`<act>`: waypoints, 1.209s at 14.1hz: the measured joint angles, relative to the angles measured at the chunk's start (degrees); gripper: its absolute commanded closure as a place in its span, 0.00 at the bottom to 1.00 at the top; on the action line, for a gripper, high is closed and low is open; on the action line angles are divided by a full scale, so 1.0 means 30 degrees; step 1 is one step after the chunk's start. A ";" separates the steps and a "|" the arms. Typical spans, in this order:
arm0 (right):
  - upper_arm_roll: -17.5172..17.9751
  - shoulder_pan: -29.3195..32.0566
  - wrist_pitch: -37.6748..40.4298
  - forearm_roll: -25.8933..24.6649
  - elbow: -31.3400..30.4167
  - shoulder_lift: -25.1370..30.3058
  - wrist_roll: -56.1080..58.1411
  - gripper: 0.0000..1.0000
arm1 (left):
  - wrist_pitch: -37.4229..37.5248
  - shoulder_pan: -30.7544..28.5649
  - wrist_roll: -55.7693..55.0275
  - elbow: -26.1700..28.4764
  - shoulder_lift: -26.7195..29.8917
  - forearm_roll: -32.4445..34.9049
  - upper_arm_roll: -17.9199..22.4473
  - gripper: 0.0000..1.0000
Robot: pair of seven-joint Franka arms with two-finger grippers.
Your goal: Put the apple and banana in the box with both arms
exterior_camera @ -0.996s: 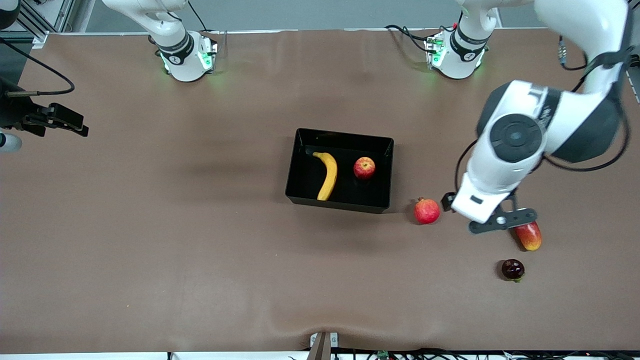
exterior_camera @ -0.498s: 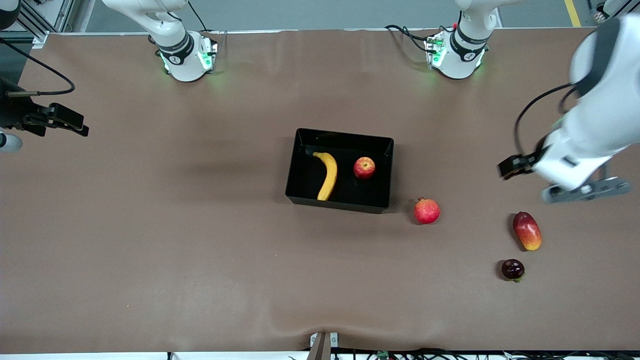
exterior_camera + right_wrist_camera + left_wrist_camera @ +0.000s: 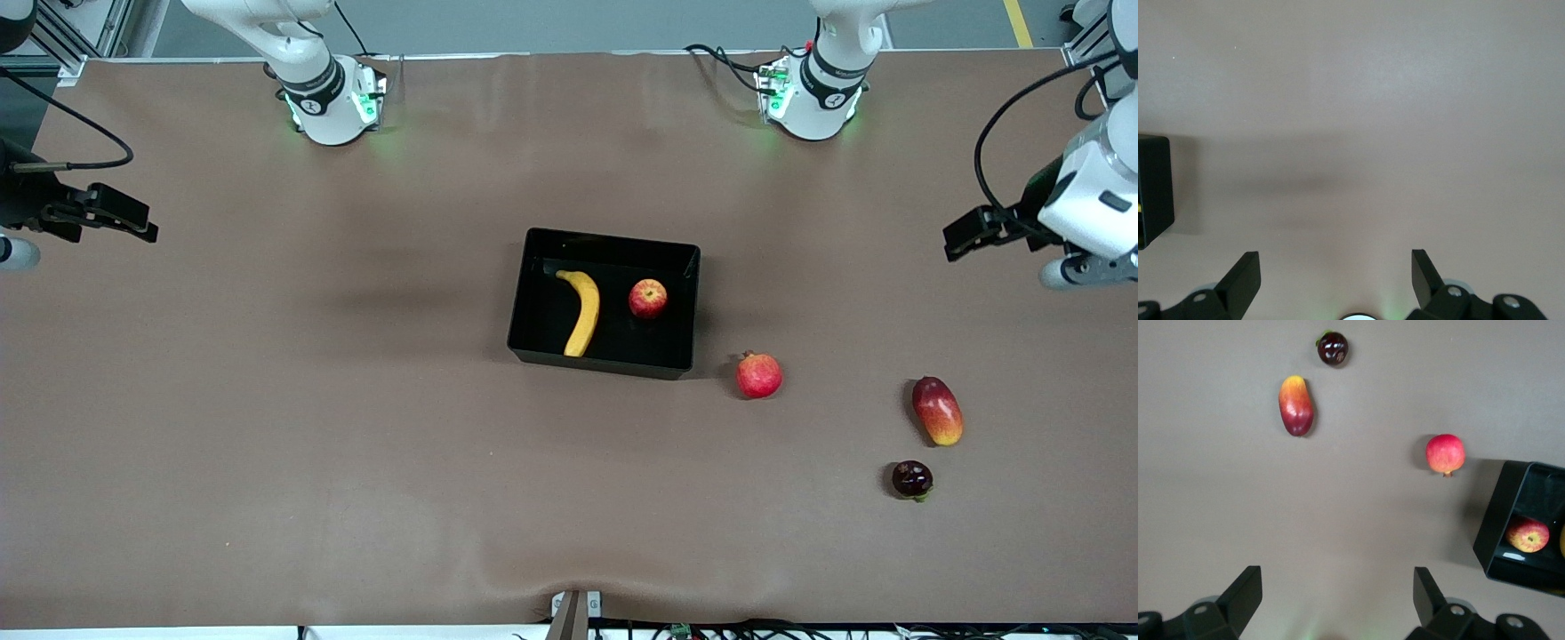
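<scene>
The left gripper (image 3: pixel 1337 600) has swung away from the mango (image 3: pixel 937 410) to hang over the left arm's end of the table.

The banana (image 3: pixel 581 311) and the apple (image 3: pixel 648 299) lie side by side in the box (image 3: pixel 534 336), apart. The pomegranate (image 3: pixel 758 375) sits just beside the box's near corner. The right gripper (image 3: pixel 1335 280) waits over bare table (image 3: pixel 267 427). Both grippers' fingers stand apart, empty.
</scene>
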State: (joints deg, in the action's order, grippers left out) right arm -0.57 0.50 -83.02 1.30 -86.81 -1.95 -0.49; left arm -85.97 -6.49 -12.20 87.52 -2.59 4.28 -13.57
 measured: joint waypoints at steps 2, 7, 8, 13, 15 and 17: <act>0.0000 0.0000 0.0001 0.0000 0.0000 -0.0002 0.0000 0.00 | 0.0000 0.1131 0.0121 0.0747 0.0693 -0.0062 0.1212 0.00; -0.0001 0.0000 0.0001 0.0000 -0.0001 -0.0007 -0.0001 0.00 | -0.0003 0.1325 0.0139 0.1245 0.1355 -0.0534 0.1452 0.00; -0.0001 0.0000 0.0000 0.0000 -0.0001 -0.0007 -0.0001 0.00 | -0.0010 0.1325 0.0142 0.1263 0.1353 -0.0660 0.1462 0.00; -0.0004 0.0000 -0.0016 0.0000 0.0000 -0.0007 -0.0002 0.00 | -0.0017 0.1334 0.0868 0.1328 0.1354 -0.0913 0.1439 0.00; -0.0004 0.0000 -0.0022 0.0000 0.0000 -0.0007 -0.0002 0.00 | -0.0016 0.1321 0.1549 0.1344 0.1354 -0.0914 0.1468 0.00; -0.0004 0.0000 -0.0028 0.0000 0.0000 -0.0007 -0.0002 0.00 | 0.0087 0.1319 0.1733 0.1341 0.1360 -0.0914 0.1476 0.00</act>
State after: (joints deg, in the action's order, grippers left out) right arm -0.58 0.50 -83.11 1.30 -86.81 -1.97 -0.50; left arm -85.71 -2.54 -7.00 91.55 1.49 1.53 -9.14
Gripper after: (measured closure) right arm 0.000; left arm 0.000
